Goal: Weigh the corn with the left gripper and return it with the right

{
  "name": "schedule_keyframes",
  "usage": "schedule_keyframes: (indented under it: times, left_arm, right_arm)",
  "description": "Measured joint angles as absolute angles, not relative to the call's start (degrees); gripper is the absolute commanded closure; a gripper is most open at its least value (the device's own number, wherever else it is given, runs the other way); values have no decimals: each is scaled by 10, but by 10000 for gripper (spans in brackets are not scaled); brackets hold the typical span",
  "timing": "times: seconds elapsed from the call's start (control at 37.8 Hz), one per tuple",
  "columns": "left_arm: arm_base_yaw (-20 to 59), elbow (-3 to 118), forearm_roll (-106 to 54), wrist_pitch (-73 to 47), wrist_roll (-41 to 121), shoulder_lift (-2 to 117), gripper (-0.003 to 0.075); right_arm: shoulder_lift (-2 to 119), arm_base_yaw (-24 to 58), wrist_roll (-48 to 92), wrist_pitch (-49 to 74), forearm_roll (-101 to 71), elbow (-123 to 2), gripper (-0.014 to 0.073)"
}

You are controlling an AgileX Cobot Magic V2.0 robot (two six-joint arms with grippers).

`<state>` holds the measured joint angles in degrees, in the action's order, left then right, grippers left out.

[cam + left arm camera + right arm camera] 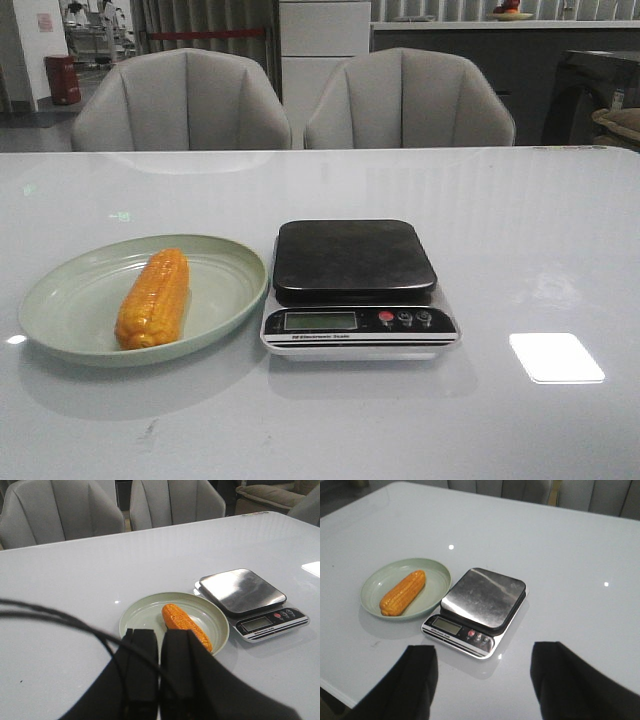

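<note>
Corn [153,298] lies on plate [60,330]; wrist views alone show left gripper [160,645] closed, right gripper [484,680] spread.

corn [153,298] open from above on plate [60,300], scale [355,285] just beside plate, nothing over either

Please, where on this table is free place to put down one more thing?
Widest bare patch: right of the scale, toward the table's right edge. Also free: the strip between plate and scale and the chairs. Crowded: front left, where the plate holding the corn almost touches the scale.
</note>
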<state>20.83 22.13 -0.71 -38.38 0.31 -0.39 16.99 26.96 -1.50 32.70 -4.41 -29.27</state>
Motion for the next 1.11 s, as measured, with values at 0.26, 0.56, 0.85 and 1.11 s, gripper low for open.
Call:
schedule_keyframes:
  times: [0.26,0.56,0.85,1.11]
  left_arm:
    - [208,221,-7,-384,3,-4,599]
    - [208,221,-7,-384,3,-4,599]
    - [208,221,-7,-384,3,-4,599]
    - [208,221,-7,-384,3,-4,599]
  right_arm:
    - [91,270,-15,247,-42,-184,85]
    - [91,270,-15,188,-42,-157,420]
    - [91,270,-15,182,-42,-157,409]
    - [91,270,-15,182,-42,-157,409]
